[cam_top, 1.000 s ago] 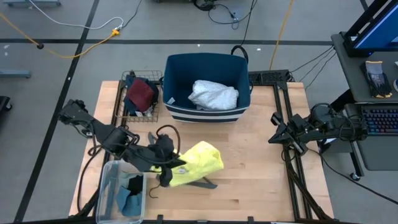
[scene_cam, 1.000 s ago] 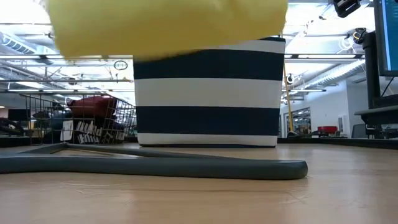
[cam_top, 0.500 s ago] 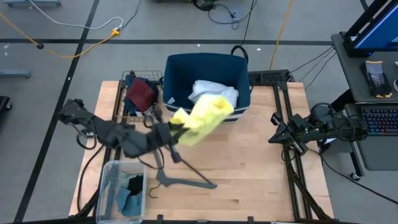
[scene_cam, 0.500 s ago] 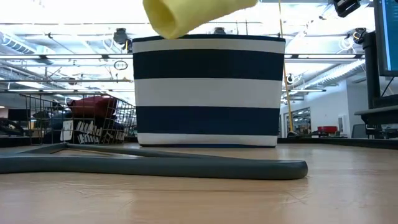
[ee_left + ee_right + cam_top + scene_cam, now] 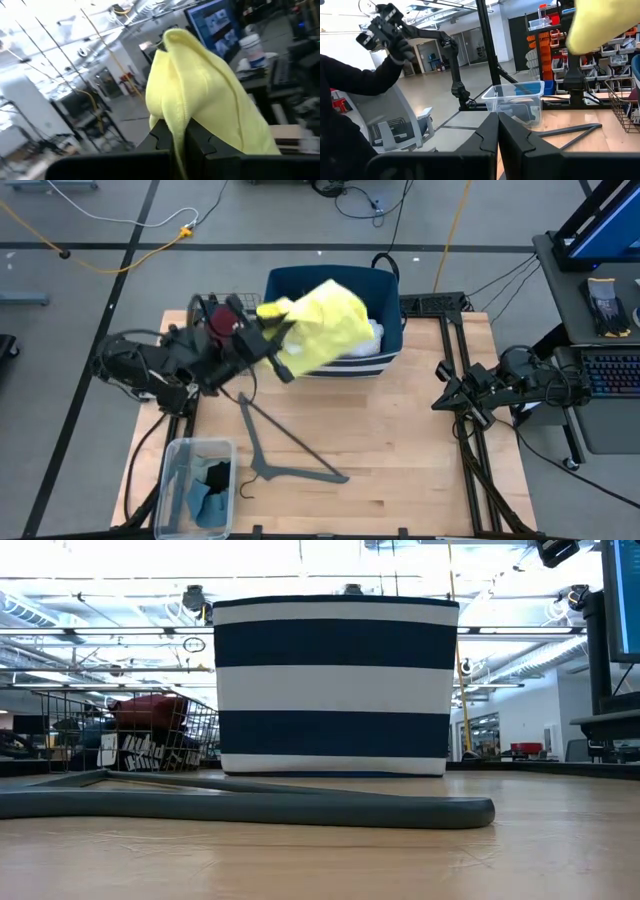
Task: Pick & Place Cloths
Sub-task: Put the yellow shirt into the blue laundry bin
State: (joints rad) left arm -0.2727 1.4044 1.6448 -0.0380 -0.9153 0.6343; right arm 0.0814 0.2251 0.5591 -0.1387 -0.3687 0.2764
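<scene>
While the left gripper (image 5: 268, 332) pinches a fold of the yellow T-shirt (image 5: 318, 328) between its pressed-together fingers, as the left wrist view shows with the cloth draped over both of them, the garment hangs raised over the near rim of the striped bin (image 5: 290, 288) at the table's twelve o'clock. It is held high, its loose hem well clear of the table. In the bin a white shirt (image 5: 372, 332) peeks out at the three o'clock side of the yellow cloth, which suggests the bin is where sorted pieces go. The maroon piece (image 5: 222, 326) sits in the wire basket (image 5: 200, 312) just beside the bin, toward ten o'clock, partly hidden by the left arm. At seven o'clock the clear plastic box (image 5: 180, 460) holds black and grey-blue pieces (image 5: 208, 492), probably waiting their turn. The thin grey hanger (image 5: 290, 450) lies flat at six o'clock on the wooden table (image 5: 400, 450), apart from every cloth. At three o'clock the right gripper (image 5: 447, 400) waits beside the frame at the table's edge, its fingers pressed together in the right wrist view and holding nothing. In that view a person's dark sleeve and gloved hand (image 5: 400, 47) show in the room beyond.
</scene>
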